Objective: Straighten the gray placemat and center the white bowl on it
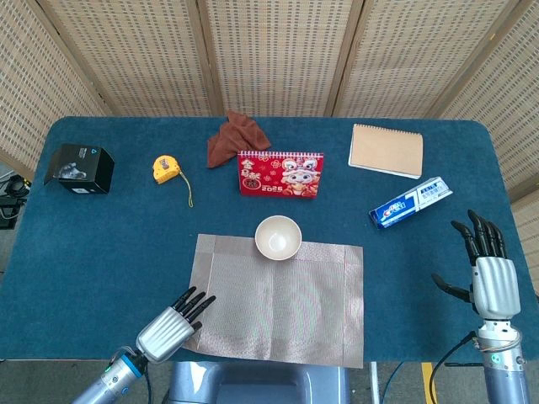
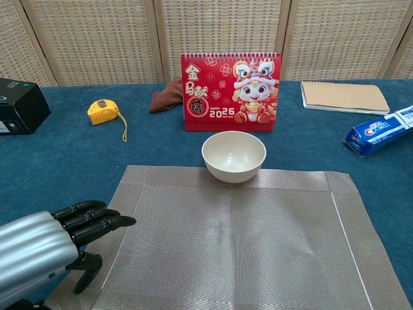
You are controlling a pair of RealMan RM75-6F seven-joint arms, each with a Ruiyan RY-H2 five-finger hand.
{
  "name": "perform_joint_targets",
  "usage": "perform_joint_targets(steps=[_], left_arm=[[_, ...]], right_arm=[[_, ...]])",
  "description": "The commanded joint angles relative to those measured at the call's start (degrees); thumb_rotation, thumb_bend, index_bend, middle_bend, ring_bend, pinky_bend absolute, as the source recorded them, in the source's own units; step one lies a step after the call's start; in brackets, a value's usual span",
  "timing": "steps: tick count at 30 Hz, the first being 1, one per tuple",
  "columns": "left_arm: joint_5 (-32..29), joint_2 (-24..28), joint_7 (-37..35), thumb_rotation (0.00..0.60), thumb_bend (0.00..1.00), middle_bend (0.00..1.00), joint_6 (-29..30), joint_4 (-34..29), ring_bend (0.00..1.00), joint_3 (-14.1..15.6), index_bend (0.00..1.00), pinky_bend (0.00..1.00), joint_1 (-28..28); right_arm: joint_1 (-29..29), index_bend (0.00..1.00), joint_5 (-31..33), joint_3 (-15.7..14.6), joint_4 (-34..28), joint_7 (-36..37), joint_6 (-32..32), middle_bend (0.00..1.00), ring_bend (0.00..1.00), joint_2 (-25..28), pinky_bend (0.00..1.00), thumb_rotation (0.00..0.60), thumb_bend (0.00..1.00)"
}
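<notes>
The gray placemat (image 1: 286,311) (image 2: 245,245) lies near the table's front edge, its sides almost square with that edge. The white bowl (image 1: 278,237) (image 2: 233,155) stands upright on the mat's far border, a little left of the middle. My left hand (image 1: 173,324) (image 2: 45,248) holds the mat's near-left corner, fingers stretched over the left border and thumb lower down. At the right edge of the table my right hand (image 1: 487,269) is raised with fingers spread, holding nothing; only the head view shows it.
Behind the bowl stands a red desk calendar (image 1: 280,174) (image 2: 232,90). A brown cloth (image 1: 236,137), yellow tape measure (image 1: 166,169) and black box (image 1: 80,168) lie at the back left. A notebook (image 1: 386,150) and toothpaste box (image 1: 410,202) lie at the back right.
</notes>
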Motion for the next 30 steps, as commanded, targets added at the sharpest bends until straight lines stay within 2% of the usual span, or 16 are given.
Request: perform_joint_targets(steps=[1, 18, 20, 25, 27, 30], left_arm=[[0.38, 0.16, -0.32, 0.600, 0.45, 0.00, -0.02, -0.10, 0.00, 0.12, 0.73, 0.00, 0.32], [2.84, 0.83, -3.36, 0.600, 0.45, 0.00, -1.89, -0.78, 0.00, 0.03, 0.70, 0.00, 1.10], [3.00, 0.93, -3.44, 0.600, 0.44, 0.00, -1.99, -0.80, 0.00, -0.10, 0.63, 0.00, 1.20], [2.50, 1.99, -3.77, 0.600, 0.25, 0.00, -2.32, -1.24, 0.00, -0.54, 0.20, 0.00, 1.47], [2.21, 2.91, -4.27, 0.600, 0.21, 0.00, -2.23, -1.86, 0.00, -0.83, 0.12, 0.00, 1.56], [2.02, 4.89, -7.05, 0.600, 0.19, 0.00, -0.04, -3.39, 0.00, -1.39, 0.09, 0.00, 2.26]], right_arm=[[-0.02, 0.19, -0.04, -0.03, -0.05, -0.01, 0.01, 0.00, 0.00, 0.01, 0.00, 0.600, 0.17], [-0.01, 0.19, -0.12, -0.15, -0.06, -0.52, -0.09, 0.00, 0.00, -0.16, 0.00, 0.600, 0.17], [0.00, 0.19, -0.08, -0.16, -0.07, -0.62, -0.15, 0.00, 0.00, -0.19, 0.00, 0.600, 0.17], [0.00, 0.19, -0.07, -0.21, -0.08, -0.87, -0.22, 0.00, 0.00, -0.20, 0.00, 0.600, 0.17], [0.02, 0.19, -0.01, -0.23, -0.07, -1.03, -0.32, 0.00, 0.00, -0.22, 0.00, 0.600, 0.17], [0.06, 0.19, -0.22, -0.41, -0.02, -1.39, -0.40, 0.00, 0.00, -0.36, 0.00, 0.600, 0.17]])
